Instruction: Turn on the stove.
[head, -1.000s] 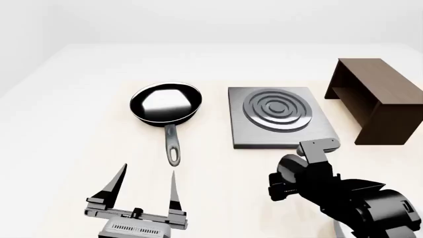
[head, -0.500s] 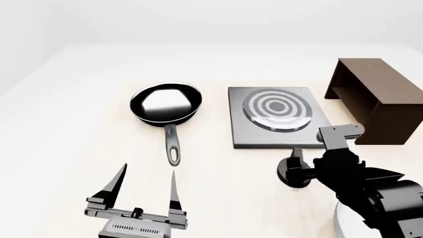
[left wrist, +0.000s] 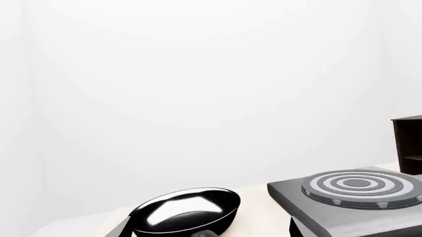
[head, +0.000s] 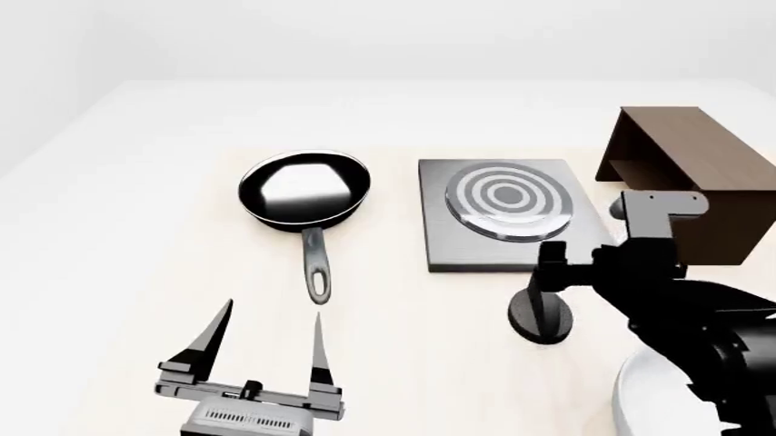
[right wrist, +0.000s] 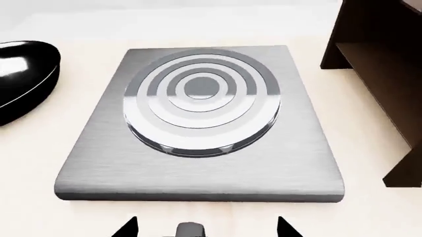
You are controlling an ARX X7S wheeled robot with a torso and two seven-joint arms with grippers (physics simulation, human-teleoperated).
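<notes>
Stove (head: pixel 510 213) sits flat toward the right half of the worktop (head: pixel 145 182), burner rings up. Its black knob (head: pixel 542 313) stands apart, just off the slab's near edge. Right end effector (head: pixel 570 268) is directly over the knob; the fingers are still spread open on either side of its top, not closed on it. Left end effector (head: pixel 269 338) hovers near the worktop's front edge, fingers spread, holding nothing. Frying pan (head: pixel 304 191) lies left of the stove, handle toward the front. Brown box (head: pixel 691 177) stands at the right edge.
</notes>
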